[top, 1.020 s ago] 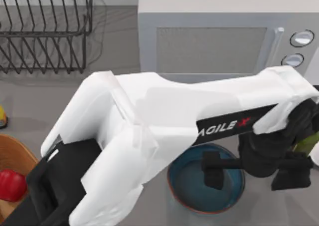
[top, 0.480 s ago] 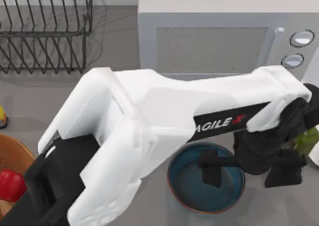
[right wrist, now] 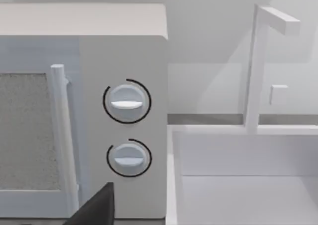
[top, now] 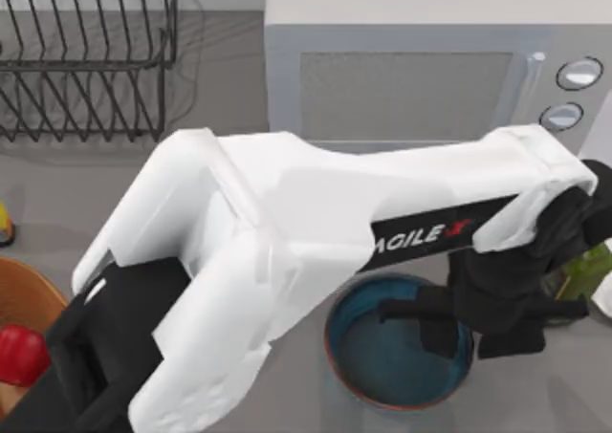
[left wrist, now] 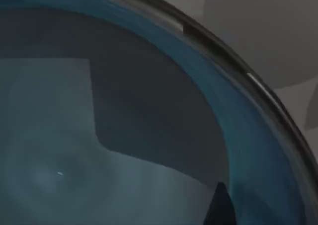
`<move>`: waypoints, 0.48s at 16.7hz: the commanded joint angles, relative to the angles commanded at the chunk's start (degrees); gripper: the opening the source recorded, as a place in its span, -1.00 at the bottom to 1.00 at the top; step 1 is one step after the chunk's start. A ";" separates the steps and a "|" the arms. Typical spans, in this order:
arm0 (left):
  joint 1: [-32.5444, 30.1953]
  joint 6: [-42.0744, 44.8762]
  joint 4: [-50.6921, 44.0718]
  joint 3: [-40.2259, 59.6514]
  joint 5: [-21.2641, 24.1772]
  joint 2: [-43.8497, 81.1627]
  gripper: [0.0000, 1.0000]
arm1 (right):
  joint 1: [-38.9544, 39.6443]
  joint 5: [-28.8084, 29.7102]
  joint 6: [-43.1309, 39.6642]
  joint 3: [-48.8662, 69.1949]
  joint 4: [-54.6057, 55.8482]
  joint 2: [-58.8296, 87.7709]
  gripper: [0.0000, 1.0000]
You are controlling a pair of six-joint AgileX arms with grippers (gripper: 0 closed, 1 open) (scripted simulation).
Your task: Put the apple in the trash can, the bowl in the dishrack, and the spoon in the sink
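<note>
From above, my left arm's white links stretch across the table to the black left gripper [top: 464, 323], which hangs over the right part of the wide round bowl [top: 382, 357], glazed blue-teal inside with a thin brownish rim; its two dark fingers stand apart, one over the bowl's inside and one by the right rim, holding nothing that I can make out. Far to the gripper's left, the small glossy red apple [top: 19, 354] sits in the round tan-orange trash can [top: 24, 299] at the table's left edge. Behind and left of the gripper stands the dark thin-wire dishrack [top: 86, 60]; directly behind it is a grey box-shaped microwave [top: 411, 79] with two round knobs. The left wrist view looks closely into the bowl's blue-teal inside [left wrist: 149, 135], a dark fingertip [left wrist: 218, 207] just above the glaze. The right wrist view faces the microwave's knobs [right wrist: 126, 102] and, beside it, a white square sink [right wrist: 243, 180] with a tall faucet; whether the right gripper's fingers are apart I cannot tell.
</note>
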 joint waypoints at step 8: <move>0.00 0.00 0.00 0.00 0.00 0.00 -1.00 | 0.00 0.00 0.00 0.00 0.00 0.00 1.00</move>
